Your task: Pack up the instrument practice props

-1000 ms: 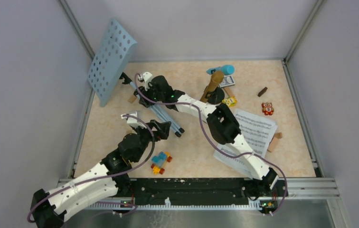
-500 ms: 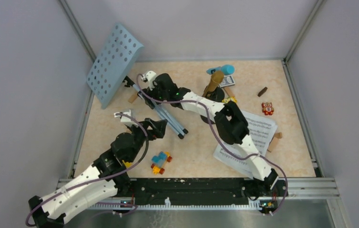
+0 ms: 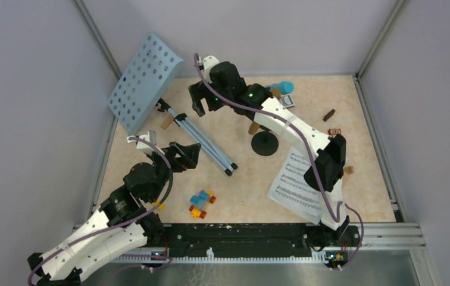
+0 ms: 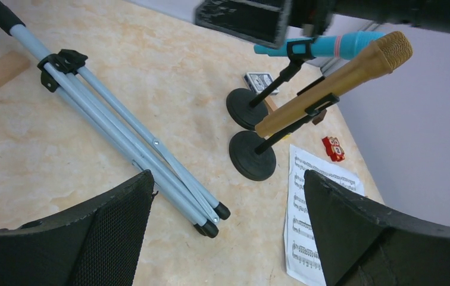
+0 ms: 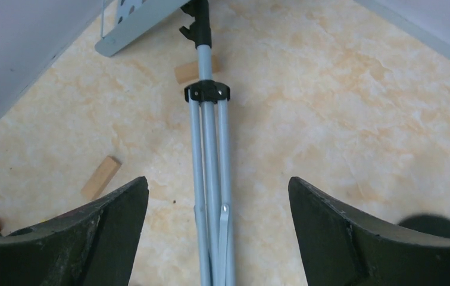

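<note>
Jaws wide and empty, the right end effector (image 3: 201,106) hovers near the pale-blue tripod legs (image 3: 145,80) lying left of centre on the counter (image 3: 246,185). A centred grip on the folded legs (image 5: 211,161) below the black collar (image 5: 208,92) looks soundest, with the equally wide left end effector (image 3: 186,156) steadying the feet.

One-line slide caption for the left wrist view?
Open left gripper by the folded pale-blue tripod legs; gold microphone and blue microphone rest on black round-based holders beside a white sheet-music page.

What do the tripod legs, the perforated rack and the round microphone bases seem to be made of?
Tripod legs: likely painted metal tubes, pale blue, with a rivet.
Perforated rack: thin punched sheet, metal or plastic, matte blue.
Round bases: black, matte; material unclear.
</note>
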Tool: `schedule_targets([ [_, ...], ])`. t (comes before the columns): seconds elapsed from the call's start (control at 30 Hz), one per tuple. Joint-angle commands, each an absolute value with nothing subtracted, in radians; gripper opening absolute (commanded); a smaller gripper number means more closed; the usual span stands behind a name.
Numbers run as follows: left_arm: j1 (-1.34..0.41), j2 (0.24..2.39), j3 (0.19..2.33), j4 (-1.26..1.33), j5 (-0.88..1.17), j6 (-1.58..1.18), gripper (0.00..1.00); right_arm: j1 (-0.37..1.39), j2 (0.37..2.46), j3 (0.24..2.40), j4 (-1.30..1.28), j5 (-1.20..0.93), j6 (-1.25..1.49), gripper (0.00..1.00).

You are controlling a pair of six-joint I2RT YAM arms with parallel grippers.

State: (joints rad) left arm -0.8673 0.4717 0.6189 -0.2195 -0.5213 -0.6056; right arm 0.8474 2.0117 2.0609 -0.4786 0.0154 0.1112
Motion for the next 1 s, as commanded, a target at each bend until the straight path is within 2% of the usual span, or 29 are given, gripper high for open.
schedule_targets([
  [0.0, -0.869, 0.473, 0.705, -0.326, -0.558, -0.615, 0.99, 0.842, 1.95, 2.284, -0.936, 0.128, 0.242, 0.86],
  [0.07, -0.87, 0.479, 0.733, -0.352, -0.562, -0.625, 0.99, 0.842, 1.917, 2.317, -1.023, 0.164, 0.246, 0.96],
  [0.1, -0.87, 0.484, 0.745, -0.368, -0.567, -0.634, 0.99, 0.842, 1.896, 2.327, -1.061, 0.194, 0.248, 0.98],
  [0.23, -0.87, 0.5, 0.789, -0.395, -0.548, -0.598, 0.99, 0.842, 1.764, 2.28, -1.127, 0.302, 0.217, 0.99],
  [0.4, -0.87, 0.486, 0.783, -0.275, -0.411, -0.428, 0.99, 0.842, 1.47, 2.044, -1.06, 0.385, 0.178, 0.99],
  [0.63, -0.869, 0.568, 0.8, -0.19, -0.305, -0.283, 0.99, 0.842, 1.209, 1.82, -1.094, 0.306, 0.174, 0.99],
  [0.8, -0.871, 0.642, 0.814, -0.13, -0.187, -0.185, 0.99, 0.842, 1.063, 1.529, -1.057, 0.086, 0.102, 0.98],
  [0.97, -0.87, 0.663, 0.794, -0.108, -0.087, -0.193, 0.99, 0.842, 0.837, 1.172, -0.776, 0.043, 0.073, 0.99],
])
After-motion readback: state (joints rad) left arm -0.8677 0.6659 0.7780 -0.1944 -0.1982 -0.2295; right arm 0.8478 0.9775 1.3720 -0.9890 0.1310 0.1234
